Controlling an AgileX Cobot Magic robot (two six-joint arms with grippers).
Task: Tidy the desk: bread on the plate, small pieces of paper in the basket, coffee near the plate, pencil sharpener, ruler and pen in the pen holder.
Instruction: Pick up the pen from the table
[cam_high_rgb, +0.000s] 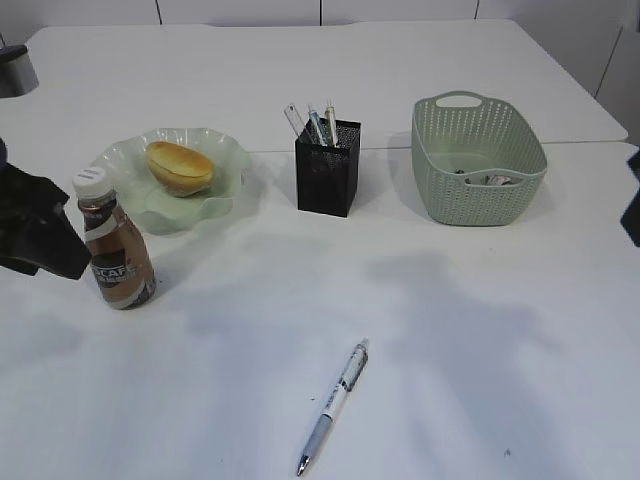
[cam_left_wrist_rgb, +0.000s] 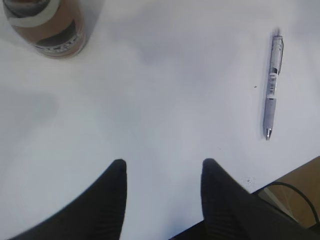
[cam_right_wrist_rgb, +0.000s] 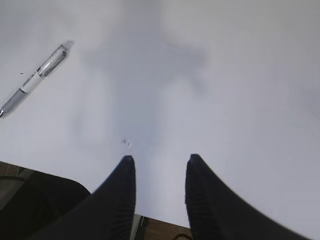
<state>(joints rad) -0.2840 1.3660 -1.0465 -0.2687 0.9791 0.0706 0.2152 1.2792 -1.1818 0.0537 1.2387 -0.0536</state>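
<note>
While bread (cam_high_rgb: 180, 166) sits on plate (cam_high_rgb: 218, 148), pens fill holder (cam_high_rgb: 327, 180), scraps in basket (cam_high_rgb: 440, 170)

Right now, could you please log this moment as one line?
bread on plate | coffee beside plate | pen loose on desk | both claws open, empty

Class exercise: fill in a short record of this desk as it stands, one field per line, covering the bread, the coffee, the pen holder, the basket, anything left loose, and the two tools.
bread: bread lies on the plate
coffee: coffee stands upright, just in front of the plate
pen holder: pen holder holds several upright items
basket: basket has small scraps inside
loose item: pen lies flat on the desk, near the front
left tool: left tool open, empty, above bare desk
right tool: right tool open, empty
</note>
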